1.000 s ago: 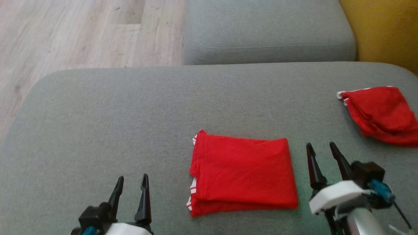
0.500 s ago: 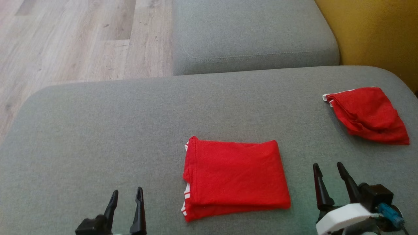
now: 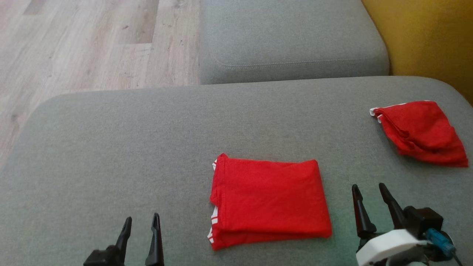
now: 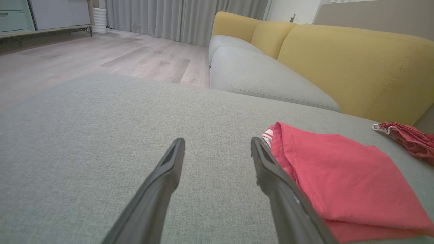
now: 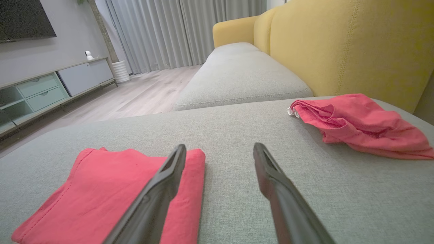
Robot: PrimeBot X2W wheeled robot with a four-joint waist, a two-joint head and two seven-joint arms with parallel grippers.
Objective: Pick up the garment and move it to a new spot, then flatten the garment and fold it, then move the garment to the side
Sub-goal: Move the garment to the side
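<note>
The right claw (image 3: 368,186) stands with its two fingers spread wide and nothing between them. It hangs well above the grey sofa cushion (image 3: 147,147); the fingertips do not touch the fabric. The left claw (image 3: 142,217) is likewise wide open and empty, its fingers pointing away from the robot over bare cushion.

The folded red garment (image 3: 269,201) lies flat on the cushion between the two claws. From the right claw it lies to the robot's left, its right edge just beside that claw's inner finger with a strip of grey between. In the right wrist view that finger crosses the garment's near corner, but the head view shows them apart. From the left claw it lies to the robot's right, across a wider gap of cushion, so the right arm is the nearer one.

The garment's long axis seems to run across the robot's front, left to right. The stacked layers and white trim show at its left edge, and the right edge looks like a smooth fold.

The folding appears done, leaving the shift to the side. That calls for a claw to close on an edge that catches every layer.

Farther out on the right, well apart, a second red garment (image 3: 421,133) lies loosely bunched near the yellow backrest (image 3: 428,37).
</note>
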